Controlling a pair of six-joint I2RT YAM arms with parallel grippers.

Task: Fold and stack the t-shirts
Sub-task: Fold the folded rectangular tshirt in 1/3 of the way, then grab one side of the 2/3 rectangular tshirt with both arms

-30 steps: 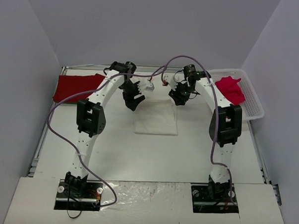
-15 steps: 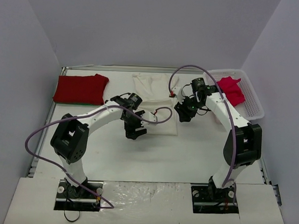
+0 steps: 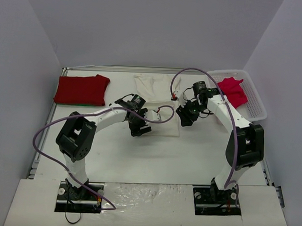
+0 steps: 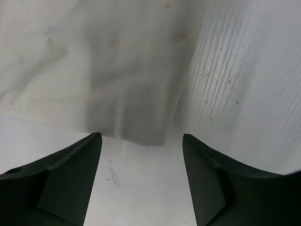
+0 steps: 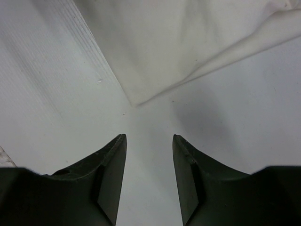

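Note:
The cream-white t-shirt [image 3: 159, 96] lies flat mid-table, its sleeves toward the far edge. My left gripper [image 3: 140, 128] hovers open at its near left corner; in the left wrist view the cloth's edge [image 4: 131, 94] lies just beyond the open, empty left gripper [image 4: 141, 136]. My right gripper [image 3: 185, 117] is open at the near right corner. The right wrist view has the shirt's corner [image 5: 188, 42] ahead of the right gripper [image 5: 149, 136], nothing between the fingers. A folded red t-shirt [image 3: 81, 89] rests far left. A pinkish-red t-shirt [image 3: 232, 90] lies crumpled in the basket.
The white lattice basket [image 3: 255, 105] stands at the far right corner of the table. Purple cables loop from both arms over the near part of the table. Grey walls close in the back and both sides.
Both grippers have come back from the far end of the cream shirt to its near corners and the left one has dropped low. The shirt's far part with the sleeves now shows.

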